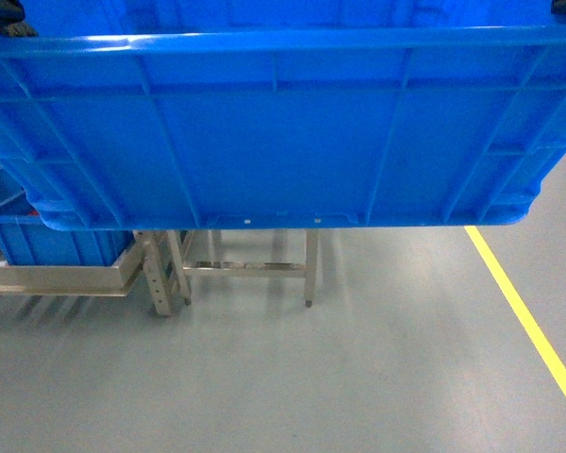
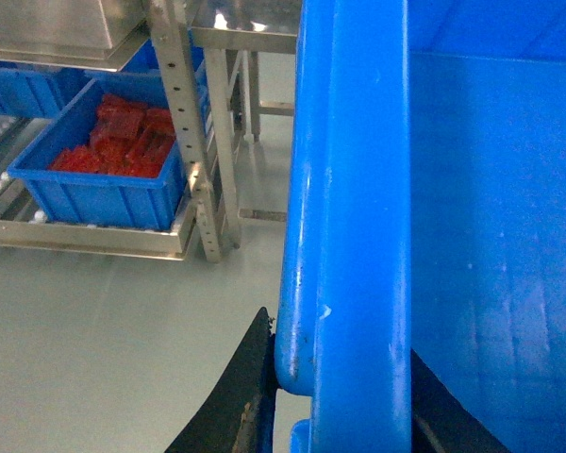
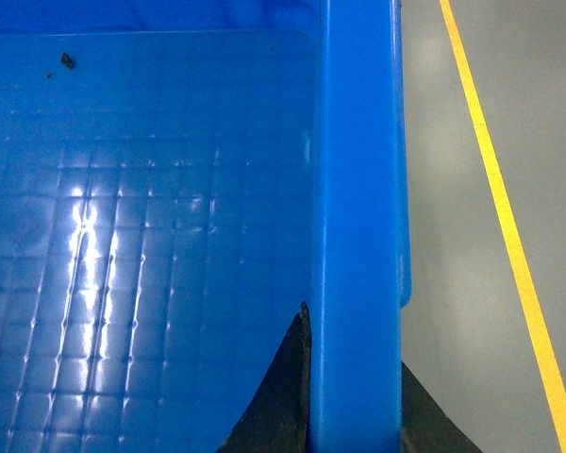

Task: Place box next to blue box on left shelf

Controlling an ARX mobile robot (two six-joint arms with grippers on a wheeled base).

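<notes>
Wrist views show each tool (image 2: 344, 415) (image 3: 344, 415) clamped on the ribbed plastic box's (image 1: 283, 142) thick rim.

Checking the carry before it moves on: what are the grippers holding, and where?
Both hold the box: left gripper and right gripper each clamp its rim at opposite ends.

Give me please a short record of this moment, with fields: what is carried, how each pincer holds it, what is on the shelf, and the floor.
carried: the box, large blue crate, held up in front of the head camera
left pincer: fingers on both sides of the box's left rim, shut on it
right pincer: fingers on both sides of the right rim, shut on it
box inside: bare, a few dark specks
left shelf: roller rack, holds a smaller blue crate with red items
floor: grey, with a yellow line on the right
</notes>
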